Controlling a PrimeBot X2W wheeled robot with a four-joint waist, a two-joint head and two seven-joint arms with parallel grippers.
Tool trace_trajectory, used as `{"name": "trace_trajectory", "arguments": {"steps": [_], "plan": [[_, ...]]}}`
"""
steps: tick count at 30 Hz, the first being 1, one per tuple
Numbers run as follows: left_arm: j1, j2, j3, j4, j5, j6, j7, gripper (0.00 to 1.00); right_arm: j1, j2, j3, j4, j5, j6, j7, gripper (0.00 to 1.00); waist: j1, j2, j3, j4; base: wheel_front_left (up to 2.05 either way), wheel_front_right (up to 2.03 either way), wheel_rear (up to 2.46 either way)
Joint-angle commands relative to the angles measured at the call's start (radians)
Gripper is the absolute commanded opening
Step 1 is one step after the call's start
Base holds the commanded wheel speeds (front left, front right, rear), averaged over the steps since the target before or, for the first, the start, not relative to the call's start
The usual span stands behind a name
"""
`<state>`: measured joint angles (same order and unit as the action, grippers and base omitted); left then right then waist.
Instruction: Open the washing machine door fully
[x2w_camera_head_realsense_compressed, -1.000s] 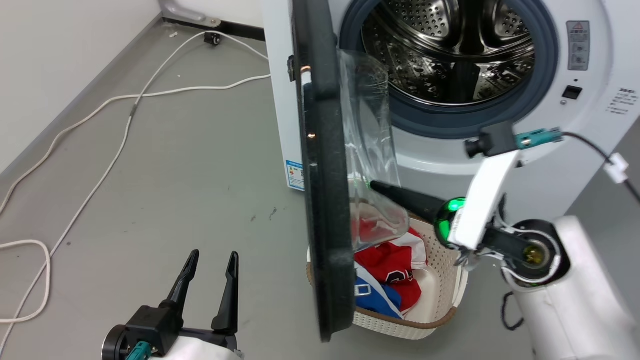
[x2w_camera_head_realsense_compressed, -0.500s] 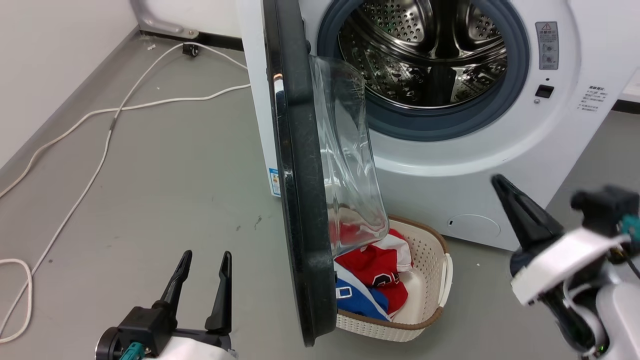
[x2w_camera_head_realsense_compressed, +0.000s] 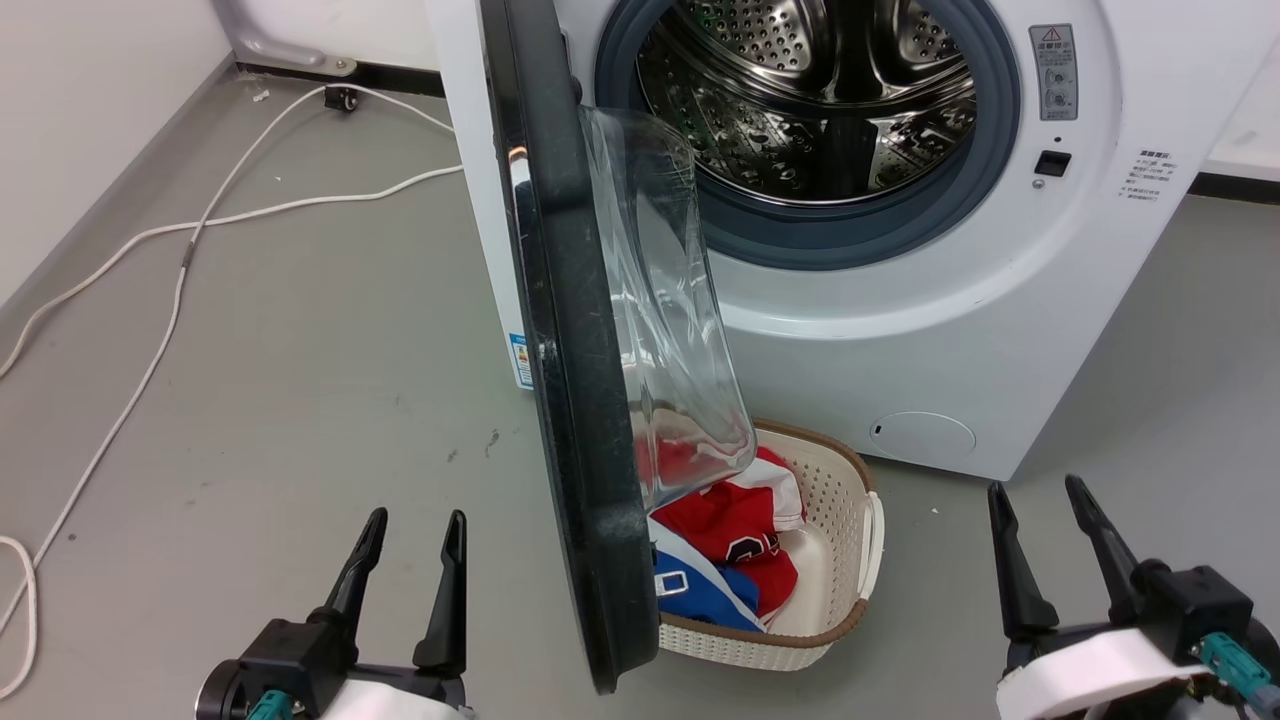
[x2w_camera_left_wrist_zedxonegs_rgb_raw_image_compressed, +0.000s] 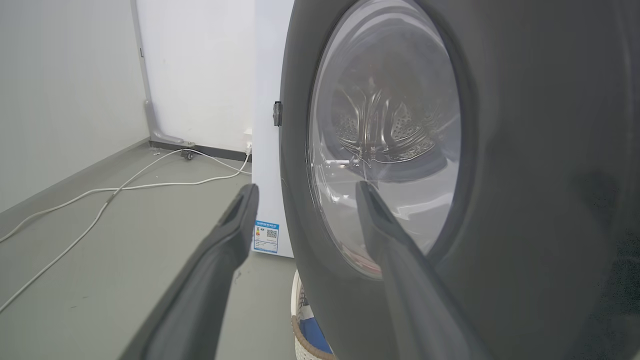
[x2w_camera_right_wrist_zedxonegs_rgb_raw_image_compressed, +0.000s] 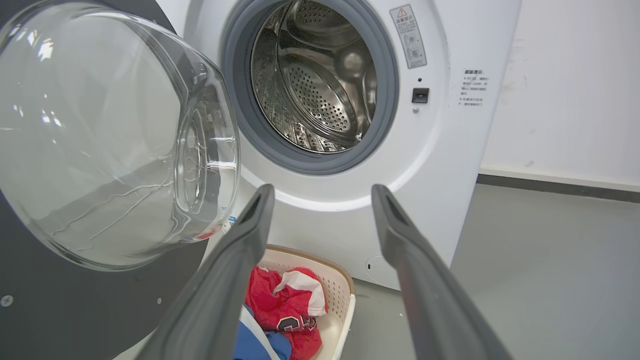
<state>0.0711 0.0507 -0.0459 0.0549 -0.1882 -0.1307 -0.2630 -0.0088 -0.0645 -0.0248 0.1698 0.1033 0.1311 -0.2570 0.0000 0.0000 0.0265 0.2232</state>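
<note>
while the washing machine door stands open between them, left jaws and right jaws gape empty.

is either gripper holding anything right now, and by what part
Nothing is held. The left gripper and the right gripper are both open and empty, and neither touches the washing machine door, which stands swung out.
</note>
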Motion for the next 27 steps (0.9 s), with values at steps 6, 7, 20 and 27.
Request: {"name": "trace_trajectory", "arguments": {"steps": [6,7,20,27], "plan": [[0.000,-0.001,-0.008,0.010,0.009,0.000,-0.003,1.00,0.023,0.014,-0.021,0.036,0.001,-0.001,-0.008,1.00,0.0000,0.0000,-0.004,-0.004,0.00,0.00,0.00],[0.002,-0.001,-0.011,0.012,0.012,0.000,-0.003,1.00,0.022,0.014,-0.021,0.038,0.003,-0.001,-0.007,1.00,0.0000,0.0000,-0.004,-0.005,0.00,0.00,0.00],[-0.001,-0.001,-0.015,0.015,0.016,0.000,-0.003,1.00,0.001,0.016,-0.017,0.016,0.040,-0.001,-0.008,1.00,0.0000,0.0000,-0.003,-0.009,0.00,0.00,0.00],[0.005,-0.001,-0.015,0.016,0.020,0.000,-0.003,1.00,0.000,0.016,-0.013,0.021,0.046,-0.001,-0.008,1.00,0.0000,0.0000,-0.007,-0.012,0.00,0.00,0.00]]}}
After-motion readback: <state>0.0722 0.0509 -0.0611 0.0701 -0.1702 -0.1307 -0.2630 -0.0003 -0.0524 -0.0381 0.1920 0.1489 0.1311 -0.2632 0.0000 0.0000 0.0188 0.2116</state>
